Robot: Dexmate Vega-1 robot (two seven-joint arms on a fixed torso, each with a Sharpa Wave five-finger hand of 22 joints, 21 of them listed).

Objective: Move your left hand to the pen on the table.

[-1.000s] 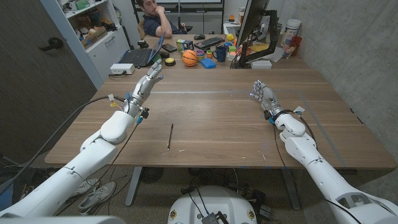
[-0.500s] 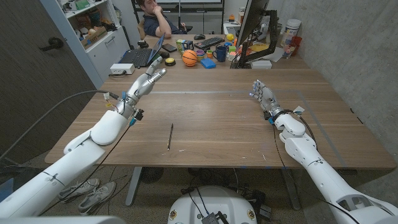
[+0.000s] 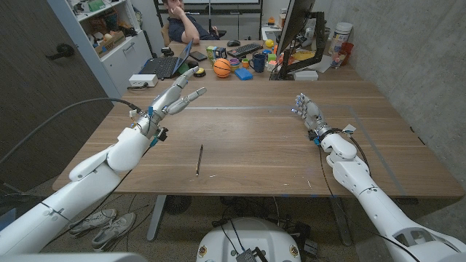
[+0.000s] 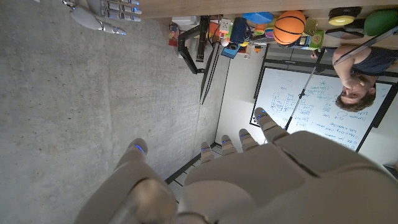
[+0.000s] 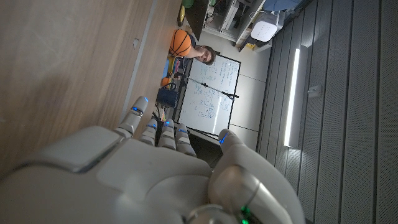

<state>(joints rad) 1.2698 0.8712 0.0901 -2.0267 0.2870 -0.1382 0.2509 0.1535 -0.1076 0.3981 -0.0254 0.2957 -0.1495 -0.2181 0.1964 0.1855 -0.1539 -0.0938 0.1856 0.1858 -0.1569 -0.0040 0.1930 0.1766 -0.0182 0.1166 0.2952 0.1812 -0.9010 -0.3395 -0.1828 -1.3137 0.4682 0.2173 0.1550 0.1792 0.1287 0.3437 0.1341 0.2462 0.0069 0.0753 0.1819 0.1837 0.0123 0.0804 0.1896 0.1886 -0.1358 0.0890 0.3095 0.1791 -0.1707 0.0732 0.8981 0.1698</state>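
The left robot hand (image 3: pixel 180 96), fingers spread and holding nothing, hung well beyond the pen (image 3: pixel 199 159) lying near the surface's (image 3: pixel 255 145) front edge, risking an overshoot.

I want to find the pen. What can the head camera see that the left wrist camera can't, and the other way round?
The head view has the pen lying on the wooden table, nearer the robot than the open left hand, and the laptop. The left wrist view has a whiteboard with writing. Both have the left hand, the right hand, the basketball and a person at the far end.
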